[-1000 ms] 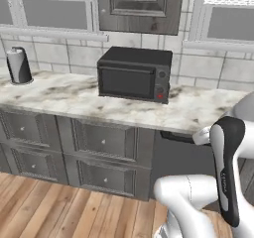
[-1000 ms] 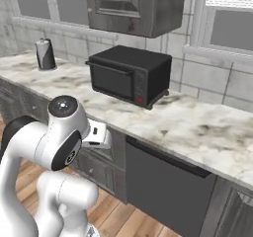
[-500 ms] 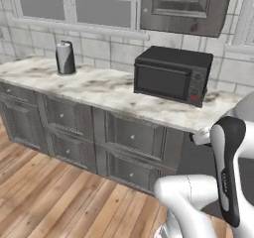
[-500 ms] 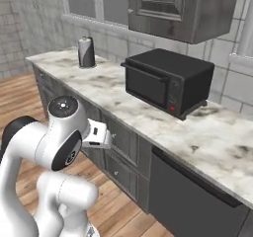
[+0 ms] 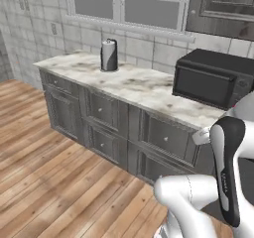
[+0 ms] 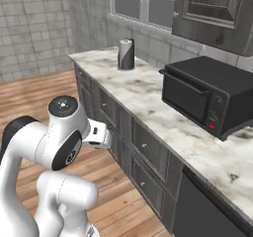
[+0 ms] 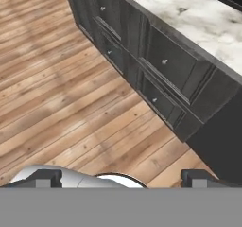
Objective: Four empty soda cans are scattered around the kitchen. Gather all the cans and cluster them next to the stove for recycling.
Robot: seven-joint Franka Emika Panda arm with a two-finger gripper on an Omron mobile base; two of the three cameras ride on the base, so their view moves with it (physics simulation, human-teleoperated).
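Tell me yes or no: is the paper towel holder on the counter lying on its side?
No. The paper towel holder stands upright on the marble counter, left of the microwave.

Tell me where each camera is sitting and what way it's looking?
Left base view: behind the arm to its left, facing the marble counter; the white arm rises at lower right.
Right base view: behind to its right, facing the same counter; the arm rises at lower left.
Hand view: on the hand, looking down at the wood floor and drawers; the open gripper is at the bottom.
Both base views share the grey paper towel holder and black microwave.
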